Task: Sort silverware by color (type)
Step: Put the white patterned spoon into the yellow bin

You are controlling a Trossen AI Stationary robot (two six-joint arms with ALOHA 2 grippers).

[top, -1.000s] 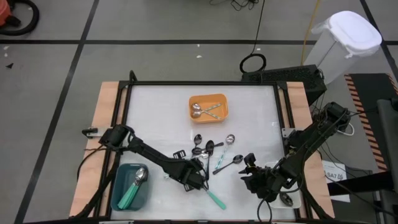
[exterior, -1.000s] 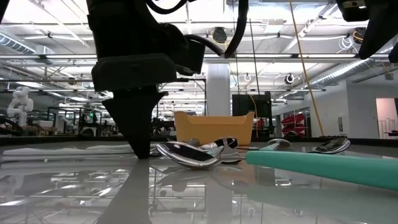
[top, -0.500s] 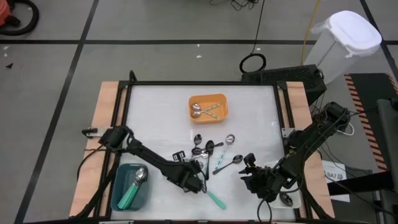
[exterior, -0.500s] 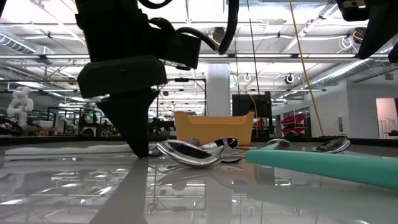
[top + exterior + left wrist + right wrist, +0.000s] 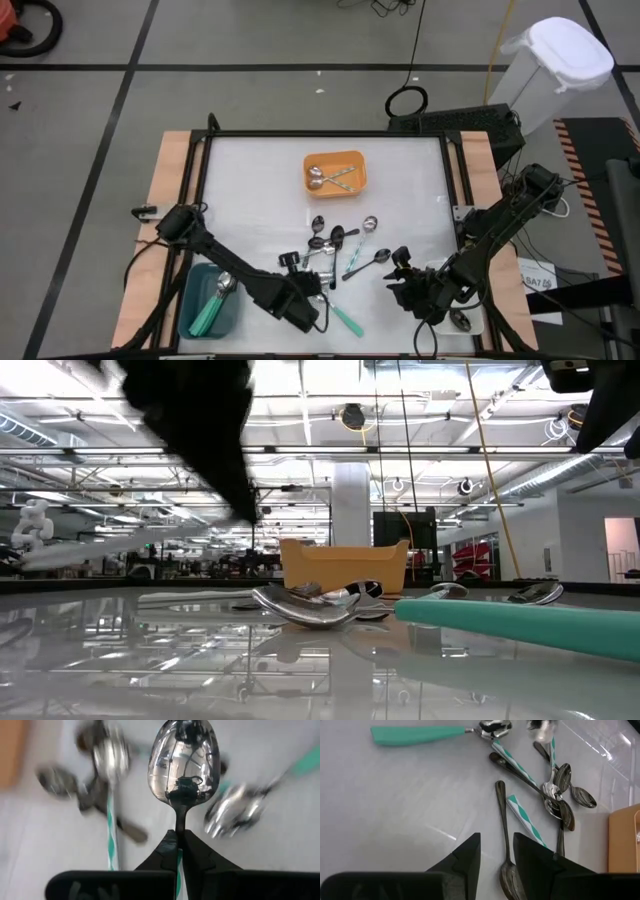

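Only the left wrist view shows the left tool [image 5: 179, 840] pinching a shiny silver spoon [image 5: 184, 762]; right tool [image 5: 496, 851] hovers spread above the bench [image 5: 395, 810].

left gripper [image 5: 179, 840] | fingers closed on silver spoon [image 5: 184, 762] | lifted off table, moved toward near edge

Overhead view straight down, low view level, wrist views close above spoon pile [image 5: 335, 245].
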